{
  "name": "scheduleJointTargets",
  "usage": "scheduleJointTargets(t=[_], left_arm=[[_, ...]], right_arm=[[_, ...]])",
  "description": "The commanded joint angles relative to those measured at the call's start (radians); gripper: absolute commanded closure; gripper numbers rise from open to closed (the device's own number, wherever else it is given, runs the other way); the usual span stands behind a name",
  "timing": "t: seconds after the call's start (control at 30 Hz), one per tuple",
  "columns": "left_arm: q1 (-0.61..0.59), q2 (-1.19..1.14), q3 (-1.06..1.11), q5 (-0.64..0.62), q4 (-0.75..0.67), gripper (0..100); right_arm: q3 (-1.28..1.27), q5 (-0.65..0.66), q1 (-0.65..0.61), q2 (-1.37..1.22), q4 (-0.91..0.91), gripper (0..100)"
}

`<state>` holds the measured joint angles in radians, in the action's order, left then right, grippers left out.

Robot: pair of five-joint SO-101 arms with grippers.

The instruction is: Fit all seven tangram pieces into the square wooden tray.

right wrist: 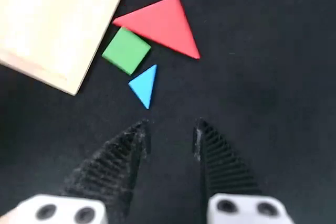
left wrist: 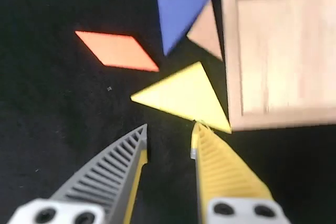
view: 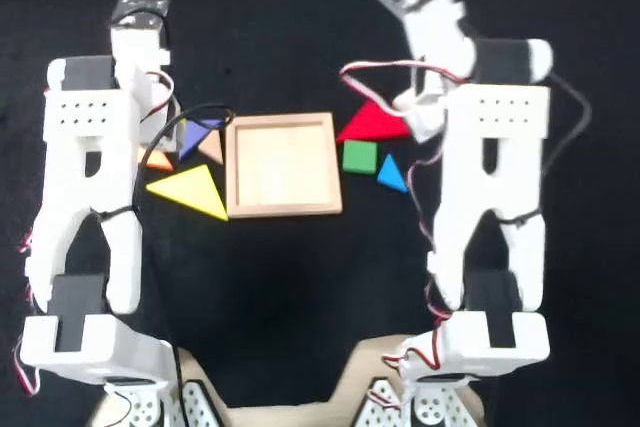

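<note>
Tray: the square wooden tray point(view: 282, 165) sat empty mid-desk point(view: 300, 277), between my two arms.
Left pieces: the yellow triangle point(left wrist: 184, 95) had a corner at the tray's corner. The dark blue triangle point(left wrist: 178, 14) and tan triangle point(left wrist: 206, 32) touched each other beside the tray wall. The orange parallelogram point(left wrist: 116, 51) lay apart.
Right pieces: the red triangle point(right wrist: 160, 24) and green square point(right wrist: 126, 51) lay close together near the tray. The light blue triangle point(right wrist: 144, 85) was just beside them.
Left gripper point(left wrist: 169, 127): released, empty, just short of the yellow triangle.
Right gripper point(right wrist: 171, 123): released, empty, short of the light blue triangle.
Risk: I judged the flat pieces hard to pinch. A finger could slide one into the tray wall and shift the tray, or drag a touching neighbour along.
</note>
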<state>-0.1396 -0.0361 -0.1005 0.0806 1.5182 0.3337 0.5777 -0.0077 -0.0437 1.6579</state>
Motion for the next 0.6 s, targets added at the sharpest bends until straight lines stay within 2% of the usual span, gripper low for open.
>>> scheduleJointTargets(t=[0.0, 0.3, 0.43, 0.57], left_arm=[[-0.031, 0.012, 0.079, -0.094, -0.133, 86], [-0.013, 0.189, 0.565, -0.172, -0.588, 86], [-0.031, 0.307, 0.72, -0.173, -0.721, 86], [-0.071, 0.373, 0.839, -0.256, -0.856, 86]], right_arm=[[-0.093, 0.077, -0.021, 0.01, -0.112, 85.4], [-0.329, 0.267, -0.023, 0.002, -0.393, 85.4], [-0.407, 0.344, -0.064, 0.001, -0.419, 84.8], [-0.47, 0.41, -0.101, -0.027, -0.453, 73.3]])
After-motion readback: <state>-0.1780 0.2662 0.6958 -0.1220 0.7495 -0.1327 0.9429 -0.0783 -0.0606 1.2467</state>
